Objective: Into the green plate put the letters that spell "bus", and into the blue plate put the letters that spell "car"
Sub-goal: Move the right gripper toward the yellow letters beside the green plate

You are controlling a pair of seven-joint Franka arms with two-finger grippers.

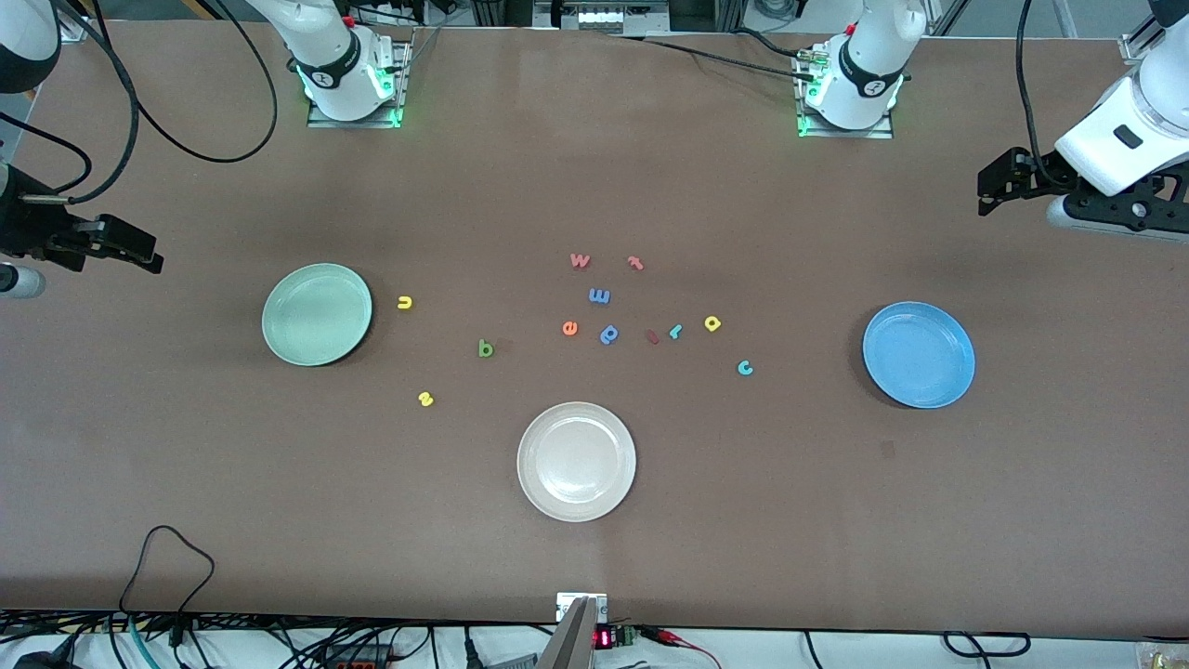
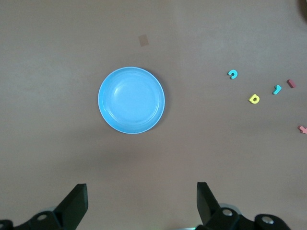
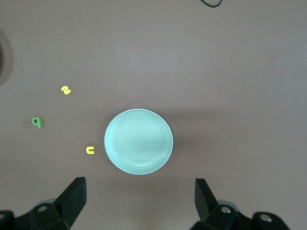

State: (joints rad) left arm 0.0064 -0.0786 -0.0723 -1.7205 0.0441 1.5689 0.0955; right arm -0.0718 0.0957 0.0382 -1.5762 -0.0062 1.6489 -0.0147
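Place: robotics lab | Evidence: my two arm bases (image 1: 353,88) bolted along the brown table (image 1: 594,557) at 12 o'clock | cables (image 1: 167,576) and electronics strung along its 6 o'clock edge

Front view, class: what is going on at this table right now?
Nothing is being handled yet. All three plates are empty: the green plate toward the right arm's end, the blue plate toward the left arm's end, and a white plate nearest the camera. The foam letters lie loose on the table between them, including b, u, s, c, a and r. The left hand and right hand wait open, up at their own ends.
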